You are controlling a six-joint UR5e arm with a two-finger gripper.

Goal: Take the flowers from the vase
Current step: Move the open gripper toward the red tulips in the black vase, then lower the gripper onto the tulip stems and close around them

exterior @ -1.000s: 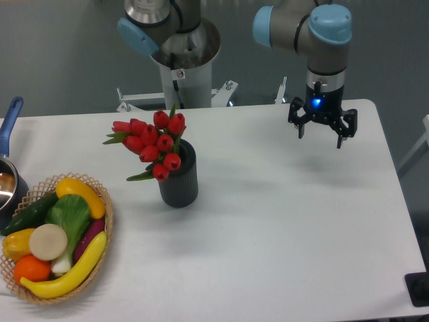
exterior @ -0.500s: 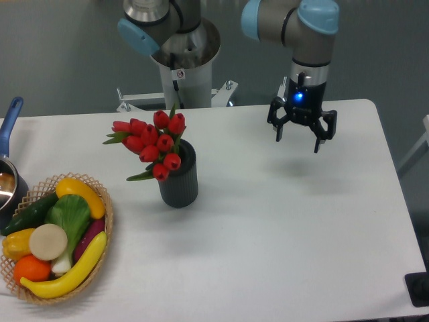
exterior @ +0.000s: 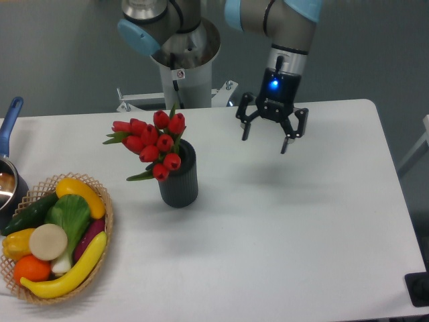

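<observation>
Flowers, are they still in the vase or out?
In. The flowers stick up from the vase, and the open gripper holds nothing.

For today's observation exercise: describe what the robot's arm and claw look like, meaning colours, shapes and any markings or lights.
The arm is made of silver-grey tubes with light blue caps at the joints. Its wrist is dark with a small glowing blue light. The claw is black, with two thin fingers.
</observation>
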